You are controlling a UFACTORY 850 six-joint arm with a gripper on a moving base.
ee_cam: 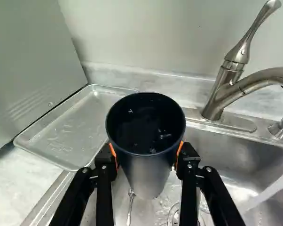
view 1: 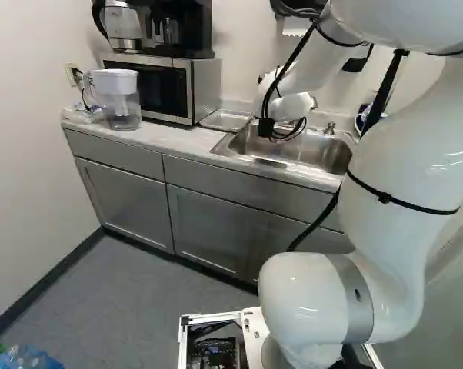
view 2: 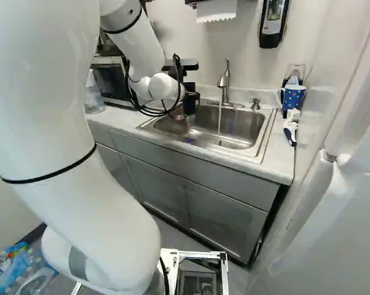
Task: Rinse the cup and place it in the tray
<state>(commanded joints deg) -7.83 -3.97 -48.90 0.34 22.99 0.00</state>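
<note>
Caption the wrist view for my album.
Black gripper holds dark cup over sink, between metal tray and running water.

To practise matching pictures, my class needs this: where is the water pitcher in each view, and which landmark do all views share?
Left base view: the pitcher stands on the counter at the left, beside the microwave.
Right base view: at the left, partly hidden by the arm.
Wrist view: not in it.
Shared landmark: the sink.

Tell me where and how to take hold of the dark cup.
I'd grip the cup by its wall just below the rim, coming from the side, fingers on opposite faces: it looks upright and round, narrows downward and shows no handle.
</note>
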